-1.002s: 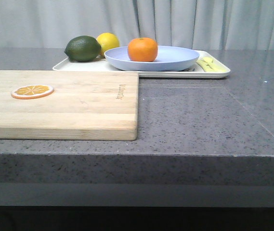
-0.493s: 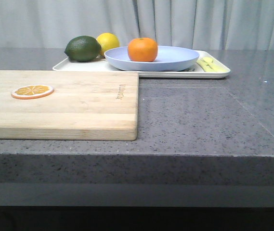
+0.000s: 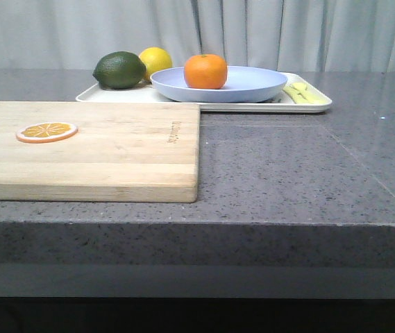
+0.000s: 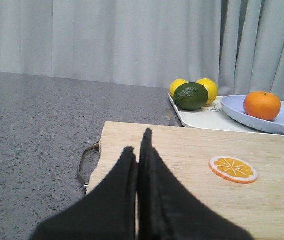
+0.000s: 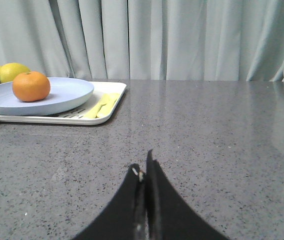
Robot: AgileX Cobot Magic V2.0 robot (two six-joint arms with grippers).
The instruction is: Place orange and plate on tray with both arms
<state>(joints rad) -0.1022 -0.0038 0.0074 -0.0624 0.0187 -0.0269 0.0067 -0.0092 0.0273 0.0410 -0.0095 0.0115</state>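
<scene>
Orange (image 5: 31, 86) on plate (image 5: 67, 95), claw (image 5: 143, 172) closed

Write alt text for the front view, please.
An orange sits in a pale blue plate on a white tray, beside an avocado and lemon. Nearer, a wooden cutting board holds an orange slice.

Both grippers are plain matte black, no markings visible. The left gripper (image 4: 139, 150) has two broad tapered fingers narrowing to blunt tips. The right gripper (image 5: 144, 167) looks the same, with a small pale fleck near one tip.
</scene>
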